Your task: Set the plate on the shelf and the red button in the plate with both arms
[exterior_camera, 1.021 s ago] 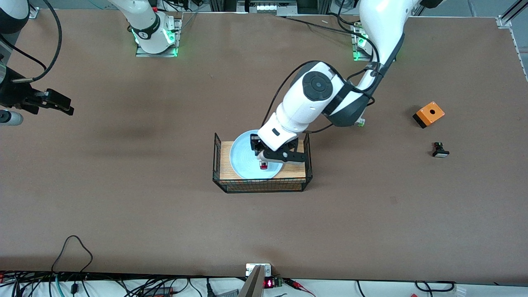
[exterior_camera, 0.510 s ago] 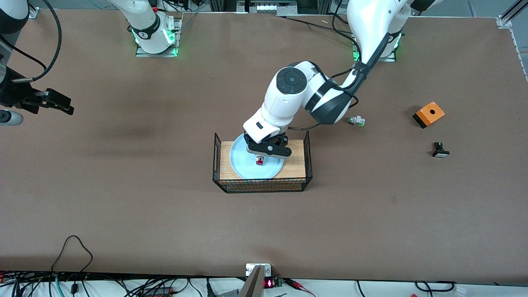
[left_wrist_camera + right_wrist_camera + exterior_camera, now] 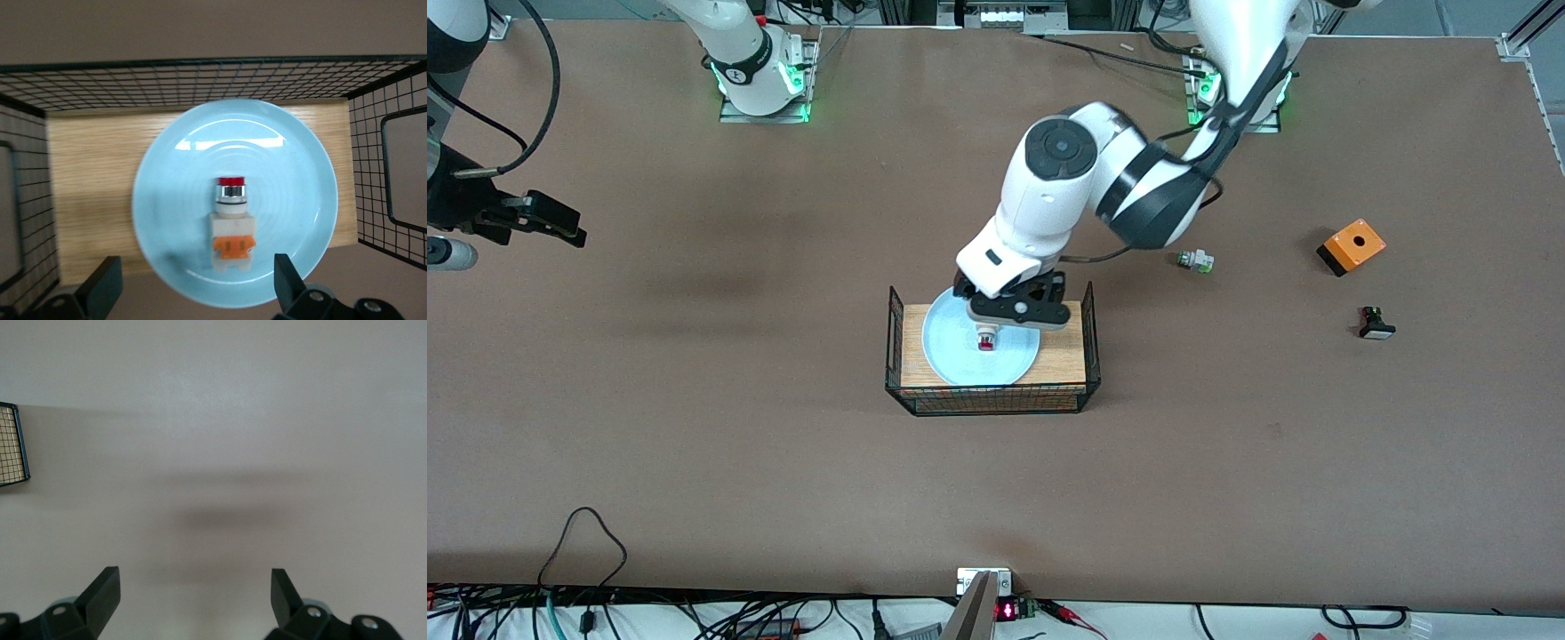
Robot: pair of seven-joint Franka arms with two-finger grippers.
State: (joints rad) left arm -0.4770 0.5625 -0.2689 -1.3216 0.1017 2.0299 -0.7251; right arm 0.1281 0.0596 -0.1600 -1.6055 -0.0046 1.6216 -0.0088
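The plate (image 3: 971,348) lies in the wire basket (image 3: 991,404) on its wooden tray (image 3: 1060,363), and the red button (image 3: 231,223) lies on its side near the middle of the plate. The left hand (image 3: 1000,327) hangs over the plate with its fingers (image 3: 100,287) spread wide apart, one on each side of the button and not touching it. In my judgement the placing step is at its end: both things of the task are in the basket, and the button is released.

The next move asks only for a straight lift of the left hand, so that the fingers do not catch the button or the basket walls. The button can roll on the glossy plate if it is touched.

The right hand (image 3: 547,220) waits over the bare tabletop (image 3: 694,427) at the right arm's end, fingers also apart and empty.

In the front view the left hand covers part of the plate. Three small parts, a green-tipped part (image 3: 1195,260), an orange box (image 3: 1352,245) and a black button (image 3: 1375,324), lie toward the left arm's end; their details are hard to make out.
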